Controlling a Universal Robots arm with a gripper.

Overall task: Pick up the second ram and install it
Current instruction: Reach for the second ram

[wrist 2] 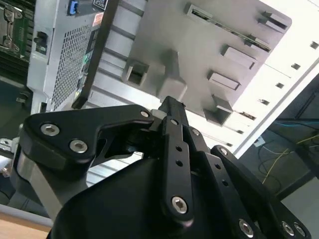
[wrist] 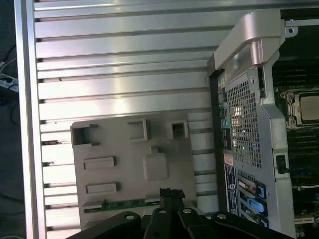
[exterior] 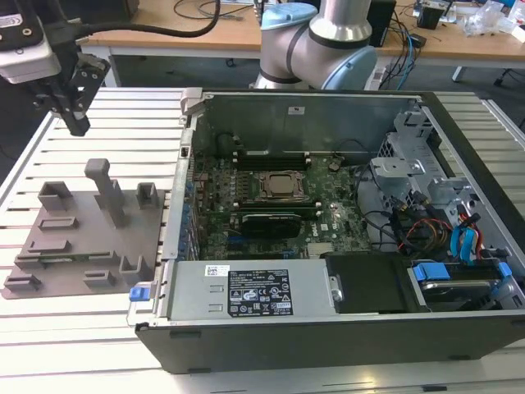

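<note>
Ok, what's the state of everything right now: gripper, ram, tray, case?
gripper: shut, empty, up off the slatted table near the grey tray.
second ram: lying in a slot of the grey tray, not gripped.
grey tray: flat on the slatted table, beside the computer case.
computer case: side open, motherboard exposed.
CPU socket: bare, no heatsink on it.

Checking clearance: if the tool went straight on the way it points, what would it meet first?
Probably the grey tray, close to the green ram stick in its edge slot; the tool points down over it, though depth is unclear.
</note>
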